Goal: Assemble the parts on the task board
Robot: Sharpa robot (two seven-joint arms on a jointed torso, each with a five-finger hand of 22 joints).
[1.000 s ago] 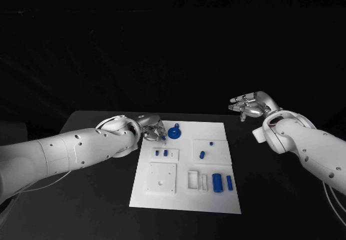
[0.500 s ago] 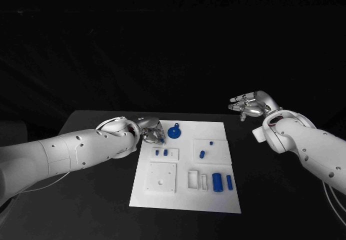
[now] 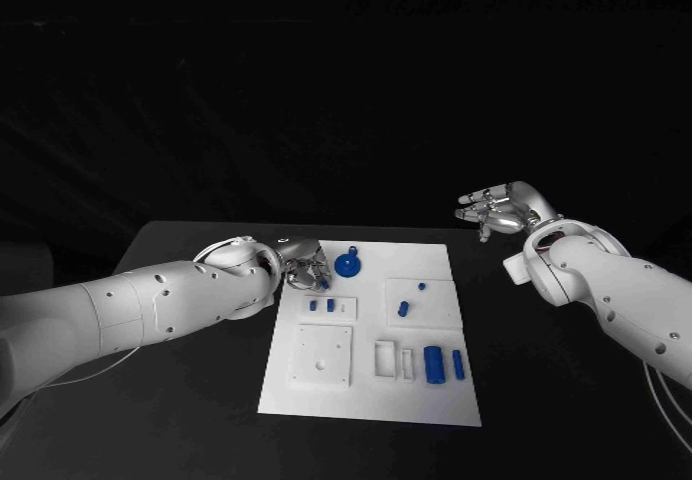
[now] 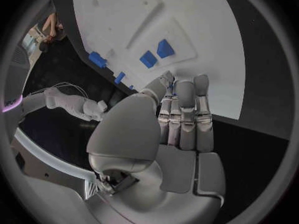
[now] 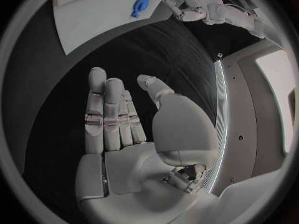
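Observation:
The white task board (image 3: 372,395) lies mid-table. On it are a round blue part (image 3: 349,264) at the far edge, two small blue blocks (image 3: 326,304), a small blue piece (image 3: 405,308) and blue cylinders (image 3: 434,363) near the front. My left hand (image 3: 306,269) hovers low at the board's far left edge, just beside the round part. In the left wrist view its fingers (image 4: 186,109) lie bent and together with the thumb against them, above the board (image 4: 199,30); whether anything is pinched there is hidden. My right hand (image 3: 495,210) is raised off the board's far right, fingers together, holding nothing (image 5: 118,119).
A white raised square block (image 3: 323,352) and a white slotted block (image 3: 385,359) sit on the board's near half. Black table (image 3: 173,420) surrounds the board on all sides. The right wrist view shows the board's far end (image 5: 93,15) with the round part (image 5: 139,6).
My left hand has sunk slightly and drawn a little nearer along the board's left edge. The right hand and the parts have stayed put.

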